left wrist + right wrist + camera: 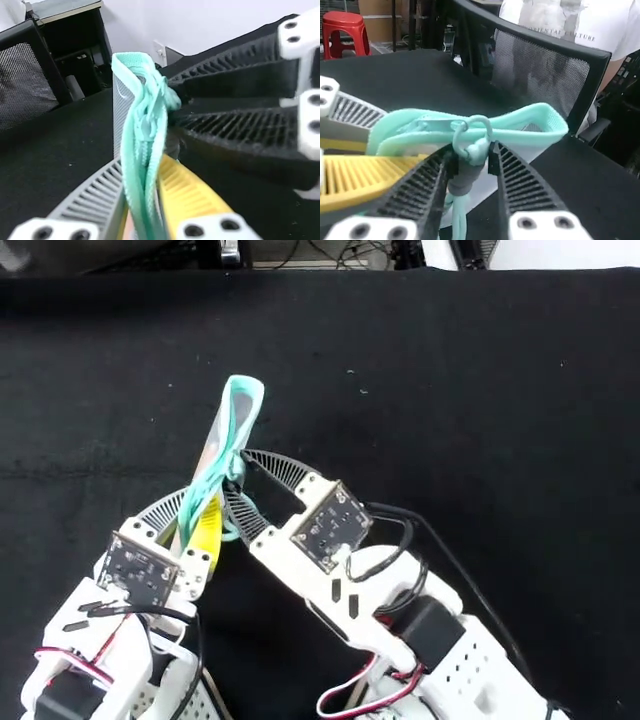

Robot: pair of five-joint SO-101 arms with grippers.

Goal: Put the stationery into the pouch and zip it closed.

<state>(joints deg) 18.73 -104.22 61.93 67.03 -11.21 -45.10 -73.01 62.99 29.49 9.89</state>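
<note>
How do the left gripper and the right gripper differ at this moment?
The left gripper has one grey and one yellow finger; the right gripper has black fingers. The left clamps the pouch by its body, the right has its zipper pull between its fingers. Only the left is shut on the pouch.

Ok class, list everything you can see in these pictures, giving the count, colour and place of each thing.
pouch: one, mint-green trim with pale mesh sides, held on edge above the table by the left gripper
zip pull: one, mint and grey, on the pouch's top edge, between the right gripper's fingers
table: one, black cloth, under both arms
chair: one, black mesh, beyond the table's far edge
stool: one, red, in the room behind
left gripper: one, one grey and one yellow finger, clamped on the pouch's near end
right gripper: one, black fingers, part open around the zip pull
</note>
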